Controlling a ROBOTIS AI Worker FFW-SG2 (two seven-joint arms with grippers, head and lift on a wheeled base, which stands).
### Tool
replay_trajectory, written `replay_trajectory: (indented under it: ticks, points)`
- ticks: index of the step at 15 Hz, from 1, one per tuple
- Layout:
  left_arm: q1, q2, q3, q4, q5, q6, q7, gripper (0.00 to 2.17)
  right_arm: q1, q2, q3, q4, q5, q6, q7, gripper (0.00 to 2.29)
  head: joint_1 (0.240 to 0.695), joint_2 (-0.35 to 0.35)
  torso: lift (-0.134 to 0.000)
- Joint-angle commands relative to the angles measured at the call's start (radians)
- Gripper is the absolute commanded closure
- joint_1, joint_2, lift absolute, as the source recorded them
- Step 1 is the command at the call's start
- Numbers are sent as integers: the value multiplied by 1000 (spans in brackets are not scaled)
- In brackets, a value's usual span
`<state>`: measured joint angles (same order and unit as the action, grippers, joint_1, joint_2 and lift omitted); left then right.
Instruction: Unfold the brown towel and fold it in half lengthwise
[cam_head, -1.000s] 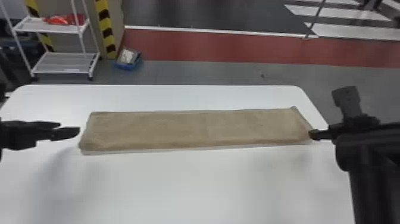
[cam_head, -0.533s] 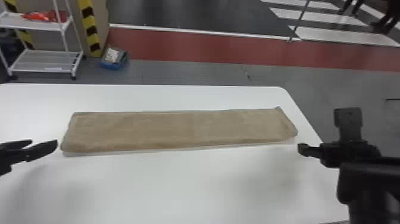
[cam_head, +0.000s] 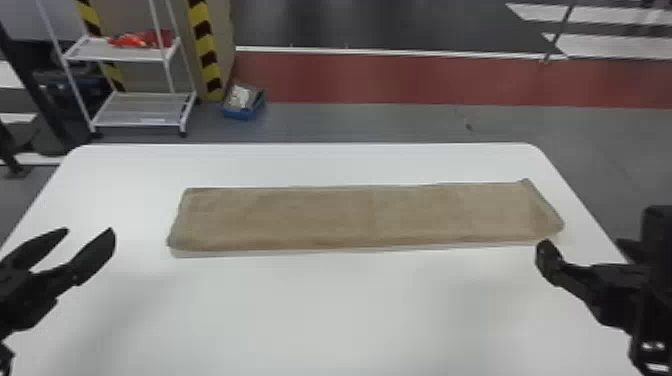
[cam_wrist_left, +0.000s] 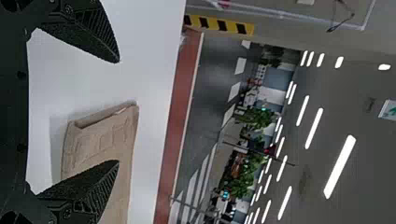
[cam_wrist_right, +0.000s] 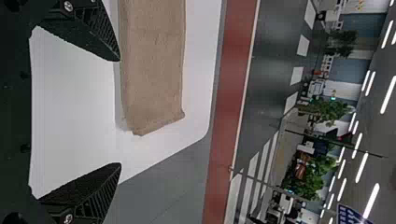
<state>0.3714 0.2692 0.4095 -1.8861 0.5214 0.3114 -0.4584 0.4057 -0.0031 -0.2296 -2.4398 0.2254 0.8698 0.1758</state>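
Clock face laid flat on the white, round-cornered table (cam_head: 325, 310), 12 o'clock straight ahead of the robot.

Nearest, toward 8 o'clock: left black gripper (cam_head: 89, 231), two flat pointed fingers. Jaws wide open, gripping nothing. Tips well apart from the cloth's left end.

Toward 4 o'clock: right black gripper (cam_head: 582, 243). Jaws spread wide per its wrist view, gripping nothing. In the head view one tip lies near the cloth's near right corner.

Beyond them, brown woven cloth towel (cam_head: 370, 217), lying flat as a long, narrow folded strip. Long axis runs almost 9 to 3 o'clock, the right end a touch farther off, so that end points slightly on the 12 side of 3. Near long edge faces 6, with a paler strip showing along it; far long edge faces 12. Both short ends slant; far right corner forms a small peak. Left wrist view: layers part a little at the left end.

Past the table's far edge: grey floor, then a dull red floor band (cam_head: 400, 77). Around 11 o'clock, a blue box (cam_head: 242, 112) on the floor; left of it, a white wire-shelf rack (cam_head: 145, 107) with red items (cam_head: 132, 40) on its upper shelf.
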Motion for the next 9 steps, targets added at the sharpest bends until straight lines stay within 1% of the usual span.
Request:
replay_trajectory:
  ticks: [1,3,5,6,7,8,9]
  points:
    - [58,4,0,47,6,-186,35,124,100,4,9,27,-127,-294,-15,83,695,20,-123]
    - [98,5,0,73,6,-235,34,124,137,4,15,117,-167,-628,1,83,695,80,-123]
    - [144,5,-1,78,6,-300,37,130,168,4,53,180,-170,-766,-4,87,695,124,-123]
    - [159,5,-5,76,8,-333,64,130,188,4,70,205,-170,-837,-19,90,695,138,-123]
    - [181,7,-17,74,5,-426,126,124,214,4,84,234,-169,-904,-45,90,695,171,-123]
    - [192,7,-28,70,2,-468,170,130,228,4,87,254,-170,-941,-53,90,695,191,-123]
    - [202,5,-31,65,2,-484,196,124,242,4,87,275,-170,-984,-62,90,695,208,-123]
